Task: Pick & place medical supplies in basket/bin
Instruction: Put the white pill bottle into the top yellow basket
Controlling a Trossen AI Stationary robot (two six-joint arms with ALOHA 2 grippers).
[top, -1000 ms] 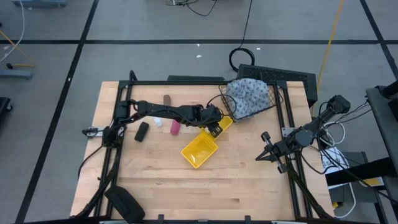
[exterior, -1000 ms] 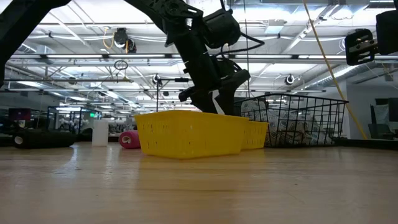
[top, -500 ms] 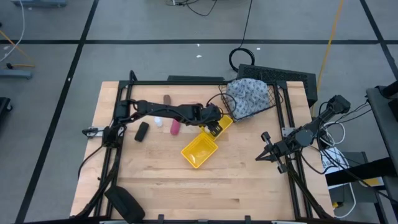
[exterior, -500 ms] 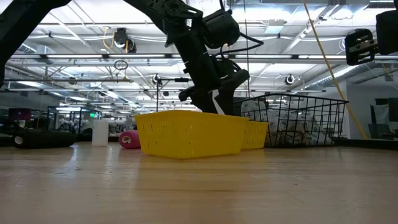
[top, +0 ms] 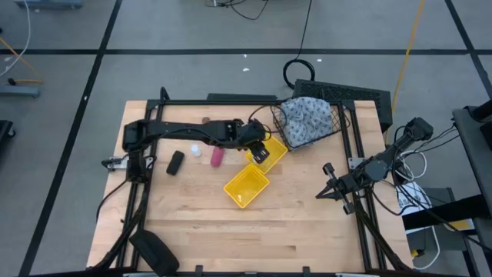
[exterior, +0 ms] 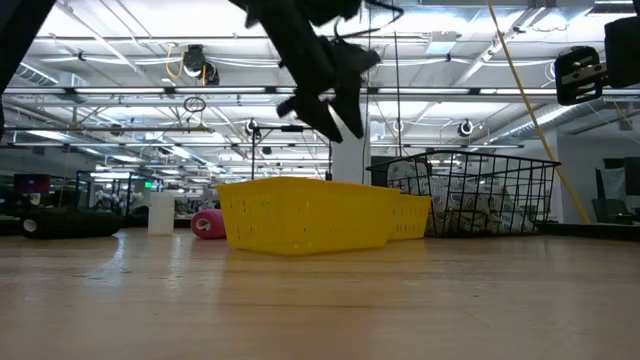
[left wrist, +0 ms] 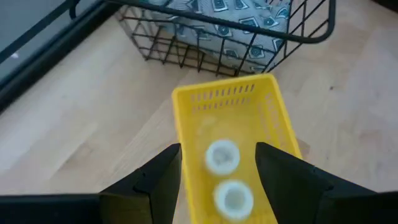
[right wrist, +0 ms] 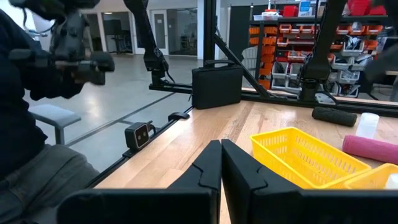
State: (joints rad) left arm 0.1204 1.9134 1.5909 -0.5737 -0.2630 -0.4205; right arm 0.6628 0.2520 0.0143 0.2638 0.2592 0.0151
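Two tiny white bottles (left wrist: 222, 156) lie in the bright yellow shallow plastic bin (top: 247, 185), in the compartment directly beneath the left gripper (top: 260, 155); the wrist view shows them side by side between its dark fingers (left wrist: 154, 180). Left gripper fingers are half open and hold nothing. In the low view the gripper (exterior: 335, 105) hangs clear above the bin's rim (exterior: 300, 212), not touching it. The left arm reaches out nearly straight across the far half of the wooden table (top: 200, 223), wrist tipped downward over the bin. Just beyond this gripper stands the black wire-mesh basket (top: 338, 127), holding the large soft grey-blue patterned cloth bundle (top: 307, 119); basket and bin sit close, and contact cannot be told. Back along the arm, toward its base, lie a short pink cylinder (top: 217, 158) and another tiny white bottle (top: 196, 151), both on the table outside the bin; a short brown cylinder (top: 206, 120) shows at the arm's far edge. A dark oblong object (top: 175, 162) lies farther back. The right gripper (top: 326, 185) waits at the table's right edge, well apart from the bin, fingers pressed together with nothing between them.
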